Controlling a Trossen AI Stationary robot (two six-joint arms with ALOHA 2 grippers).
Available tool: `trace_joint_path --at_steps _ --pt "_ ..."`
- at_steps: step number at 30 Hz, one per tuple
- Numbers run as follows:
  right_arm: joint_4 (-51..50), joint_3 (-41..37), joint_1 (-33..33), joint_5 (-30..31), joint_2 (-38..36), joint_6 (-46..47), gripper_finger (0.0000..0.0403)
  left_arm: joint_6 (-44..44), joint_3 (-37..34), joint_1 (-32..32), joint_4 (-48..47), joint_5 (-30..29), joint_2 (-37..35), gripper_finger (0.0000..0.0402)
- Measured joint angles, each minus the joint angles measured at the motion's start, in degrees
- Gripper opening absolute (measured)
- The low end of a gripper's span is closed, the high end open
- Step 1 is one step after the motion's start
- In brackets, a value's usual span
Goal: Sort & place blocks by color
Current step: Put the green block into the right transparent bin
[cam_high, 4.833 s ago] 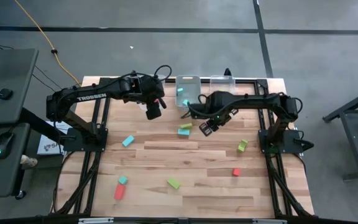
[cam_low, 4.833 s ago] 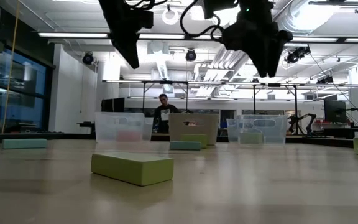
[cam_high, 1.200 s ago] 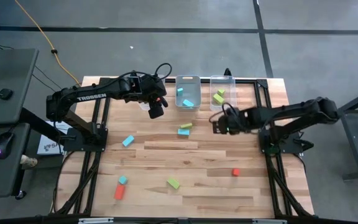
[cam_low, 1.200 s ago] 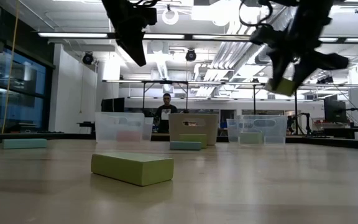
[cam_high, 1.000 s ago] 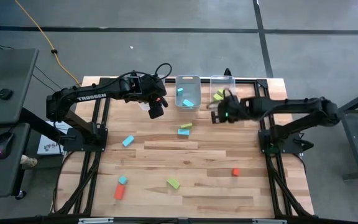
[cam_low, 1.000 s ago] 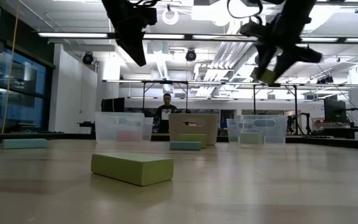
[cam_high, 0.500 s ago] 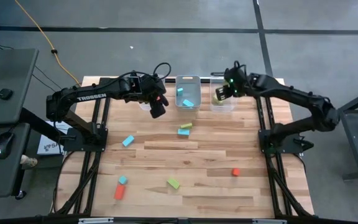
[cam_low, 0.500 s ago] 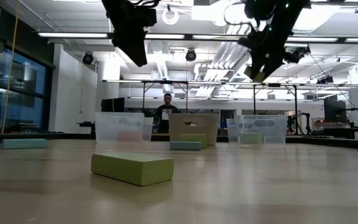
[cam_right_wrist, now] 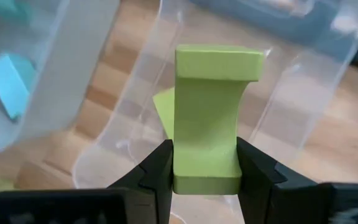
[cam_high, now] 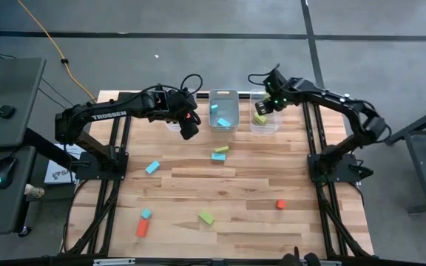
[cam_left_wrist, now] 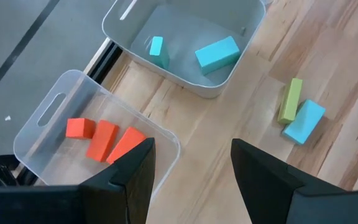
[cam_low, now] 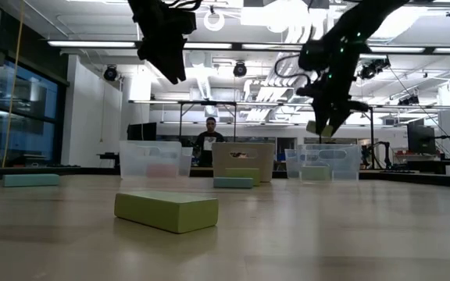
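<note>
The wooden counter (cam_high: 220,196) carries three bins in a row at its far edge, and both arms reach toward that row. The left gripper (cam_high: 188,131) hangs above the counter beside the bin with red blocks (cam_left_wrist: 61,146), which holds three red-orange pieces (cam_left_wrist: 104,138); its fingers (cam_left_wrist: 132,171) stand apart and hold nothing. The right gripper (cam_high: 267,106) is raised over the rightmost bin (cam_high: 265,122), and its fingers (cam_right_wrist: 160,168) are closed on a yellow-green block (cam_right_wrist: 209,118), which stands upright between them, directly above the open bin. In this bin another yellow-green piece (cam_high: 260,117) already lies. The middle bin (cam_high: 223,111) contains two light blue blocks (cam_left_wrist: 217,53). On the open counter, just in front of the middle bin, a yellow-green bar (cam_high: 221,149) touches a light blue block (cam_high: 218,157). More to the left lies a single light blue block (cam_high: 152,168). Near the front edge a red-orange bar (cam_high: 142,227) lies with a small light blue block (cam_high: 146,213) at its end, a yellow-green block (cam_high: 206,217) sits in the middle, and a small red-orange cube (cam_high: 280,204) is on the right side, well apart from the others
</note>
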Motion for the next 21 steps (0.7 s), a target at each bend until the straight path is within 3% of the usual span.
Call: trace_joint_path --at_steps 21 --pt "-2.8 0.0 -1.4 -1.9 12.8 -4.4 0.0113 -1.5 0.0 0.0 0.0 0.0 0.0 0.0188"
